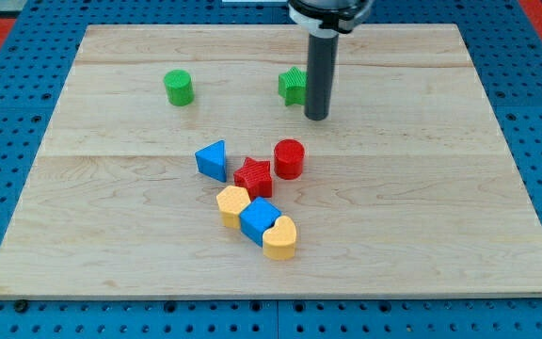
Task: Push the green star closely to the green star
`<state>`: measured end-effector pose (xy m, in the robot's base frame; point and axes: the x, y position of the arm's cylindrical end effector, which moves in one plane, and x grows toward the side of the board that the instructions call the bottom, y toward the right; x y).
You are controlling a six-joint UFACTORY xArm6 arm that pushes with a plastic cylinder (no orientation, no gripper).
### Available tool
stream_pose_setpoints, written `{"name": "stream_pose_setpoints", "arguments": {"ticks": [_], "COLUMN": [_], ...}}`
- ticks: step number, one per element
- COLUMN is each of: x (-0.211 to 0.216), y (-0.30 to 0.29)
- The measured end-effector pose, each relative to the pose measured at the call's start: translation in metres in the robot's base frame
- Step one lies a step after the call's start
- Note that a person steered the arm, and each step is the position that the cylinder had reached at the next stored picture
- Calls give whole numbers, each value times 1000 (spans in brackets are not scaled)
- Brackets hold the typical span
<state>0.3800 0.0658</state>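
Note:
A green star [293, 86] lies near the view's top, right of centre, on the wooden board [111, 217]. My tip [316, 117] is at the end of the dark rod, just right of and slightly below the star, close to it or touching; I cannot tell which. A green cylinder [179, 88] stands to the view's left of the star, well apart. No second green star shows.
A cluster sits mid-board: blue triangle [213, 160], red star [253, 176], red cylinder [290, 158], yellow hexagon [233, 204], blue cube [259, 221], yellow heart [279, 237]. Blue pegboard [534, 85] surrounds the board.

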Motion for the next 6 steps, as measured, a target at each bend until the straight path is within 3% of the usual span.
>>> {"name": "stream_pose_setpoints", "arguments": {"ticks": [1,4,6], "x": [-24,-88,-90], "y": [22,-91,-123]}}
